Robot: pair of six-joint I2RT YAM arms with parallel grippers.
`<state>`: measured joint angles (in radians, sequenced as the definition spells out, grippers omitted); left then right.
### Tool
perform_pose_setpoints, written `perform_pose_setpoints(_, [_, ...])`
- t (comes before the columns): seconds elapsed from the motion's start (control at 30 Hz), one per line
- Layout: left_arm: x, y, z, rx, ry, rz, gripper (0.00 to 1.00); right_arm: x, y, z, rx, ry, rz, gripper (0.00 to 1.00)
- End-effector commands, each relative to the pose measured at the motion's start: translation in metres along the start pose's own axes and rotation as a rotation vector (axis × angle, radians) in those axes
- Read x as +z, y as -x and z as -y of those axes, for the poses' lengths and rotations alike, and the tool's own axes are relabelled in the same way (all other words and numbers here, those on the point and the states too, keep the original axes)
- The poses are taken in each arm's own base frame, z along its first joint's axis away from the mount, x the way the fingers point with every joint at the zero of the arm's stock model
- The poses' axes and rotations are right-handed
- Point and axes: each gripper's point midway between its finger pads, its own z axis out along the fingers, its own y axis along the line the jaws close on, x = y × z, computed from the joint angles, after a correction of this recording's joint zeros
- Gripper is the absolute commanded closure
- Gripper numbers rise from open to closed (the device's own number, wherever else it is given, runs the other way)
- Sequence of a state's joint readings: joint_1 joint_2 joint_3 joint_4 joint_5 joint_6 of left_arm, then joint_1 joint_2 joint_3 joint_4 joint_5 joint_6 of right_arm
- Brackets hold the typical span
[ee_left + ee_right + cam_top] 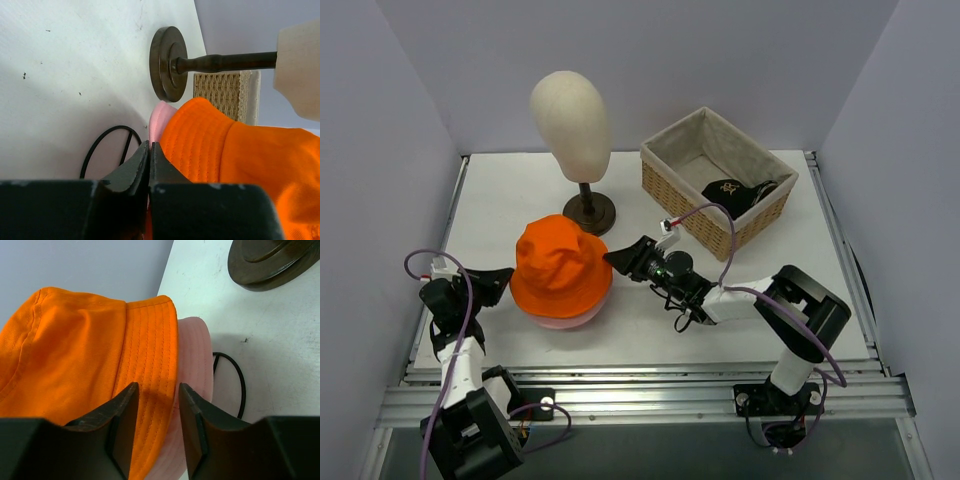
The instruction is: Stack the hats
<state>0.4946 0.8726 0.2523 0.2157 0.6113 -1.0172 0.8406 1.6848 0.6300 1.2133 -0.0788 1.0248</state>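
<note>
The bright orange bucket hat (560, 265) sits on top of the pale pink bucket hat (566, 321), whose brim shows under it. My left gripper (501, 283) is shut at the hats' left edge, and its tips (150, 145) lie beside the pink brim (160, 117) with nothing seen between them. My right gripper (616, 258) is open at the hats' right side. Its jaws (156, 388) stand over the orange brim (150, 355), with the pink brim (197, 355) beside them. The black cap with gold emblem (728, 193) lies in the basket. The tan cap is out of view.
The cream mannequin head (570, 120) on its dark stand (590, 212) is just behind the hats. The wicker basket (665, 185) stands at the back right. A thin black cable loop hangs from my right gripper over the white table (500, 200) beside the pink brim.
</note>
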Motion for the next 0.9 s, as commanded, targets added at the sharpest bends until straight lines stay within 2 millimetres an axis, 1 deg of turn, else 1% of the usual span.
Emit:
perform_pose_setpoints(0.0, [-0.001, 0.005, 0.008, 0.033, -0.044, 0.027, 0.95, -0.001, 0.008, -0.016, 0.007, 0.061, 0.044, 0.67])
perform_pose_setpoints(0.03, [-0.001, 0.005, 0.008, 0.035, -0.045, 0.025, 0.97, -0.001, 0.007, -0.014, 0.010, 0.058, 0.042, 0.68])
perform_pose_setpoints(0.17, [0.000, 0.005, 0.004, 0.039, -0.036, 0.029, 0.98, -0.003, 0.006, -0.012, 0.028, 0.069, 0.051, 0.71])
perform_pose_setpoints(0.27, [-0.001, 0.005, 0.004, 0.041, -0.036, 0.033, 0.98, -0.002, 0.006, -0.012, 0.031, 0.072, 0.055, 0.79])
perform_pose_setpoints(0.3, [-0.001, 0.005, 0.004, 0.045, -0.037, 0.034, 0.98, -0.002, 0.006, -0.012, 0.031, 0.075, 0.054, 0.83])
perform_pose_setpoints(0.37, [-0.001, 0.006, 0.005, 0.050, -0.037, 0.038, 0.98, -0.002, 0.005, -0.011, 0.031, 0.077, 0.052, 0.86])
perform_pose_setpoints(0.43, [-0.001, 0.006, 0.003, 0.052, -0.032, 0.040, 0.98, -0.001, 0.003, -0.009, 0.034, 0.076, 0.049, 0.91])
perform_pose_setpoints(0.47, [-0.001, 0.006, 0.004, 0.052, -0.033, 0.040, 0.98, -0.001, 0.003, -0.009, 0.034, 0.078, 0.051, 0.94])
perform_pose_setpoints(0.5, [-0.002, 0.006, 0.005, 0.056, -0.035, 0.042, 0.97, -0.001, 0.002, -0.008, 0.034, 0.079, 0.049, 0.99])
perform_pose_setpoints(0.6, [-0.003, 0.007, 0.006, 0.059, -0.037, 0.045, 0.98, -0.001, 0.000, -0.006, 0.032, 0.080, 0.047, 1.00])
perform_pose_setpoints(0.87, [-0.006, 0.008, 0.007, 0.083, -0.036, 0.061, 0.98, 0.000, -0.007, 0.011, 0.010, 0.048, 0.035, 1.00])
